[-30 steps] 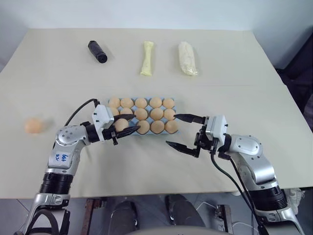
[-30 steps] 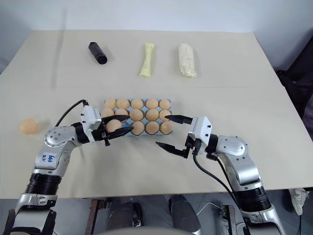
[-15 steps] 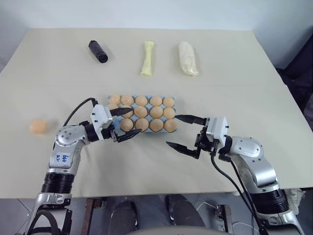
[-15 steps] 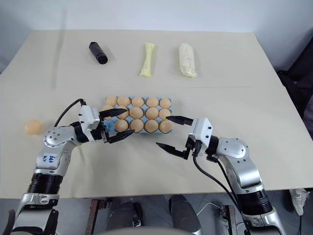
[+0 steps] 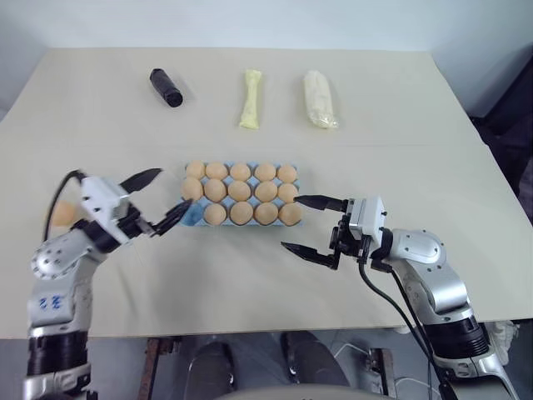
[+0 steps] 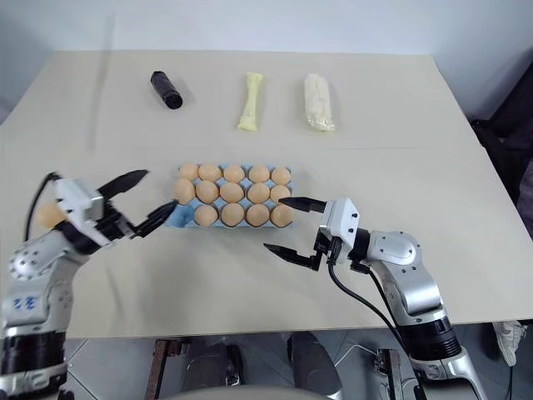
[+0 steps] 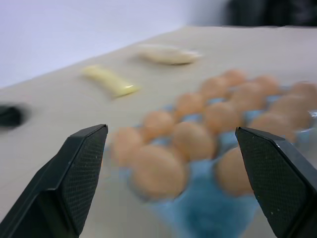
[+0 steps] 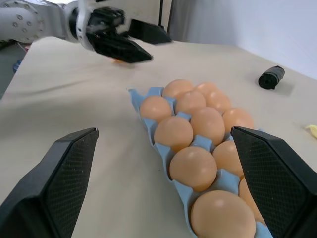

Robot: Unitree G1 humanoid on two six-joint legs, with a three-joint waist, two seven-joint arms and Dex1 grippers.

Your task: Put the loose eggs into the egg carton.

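Note:
The light blue egg carton (image 5: pixel 191 218) lies mid-table with eggs in nearly all its cups; its near-left corner cup shows bare blue. One loose egg (image 6: pixel 46 215) rests on the table far to the left, partly behind my left hand. My left gripper (image 5: pixel 175 187) hovers open and empty just left of the carton, pointing at it. In the left wrist view the carton (image 7: pixel 208 213) sits blurred between the two fingers (image 7: pixel 74 183). My right gripper (image 5: pixel 290 222) stands open and empty at the carton's near-right corner, and its wrist view looks along the carton (image 8: pixel 148 124).
A black roll (image 5: pixel 166 87), a pale yellow packet (image 5: pixel 251 98) and a whitish packet (image 5: pixel 320 98) lie in a row at the back of the table. The table's front edge runs just below both arms.
My left gripper opened, left the egg it held in the carton's front row, and drew back to the left. The right arm stayed still.

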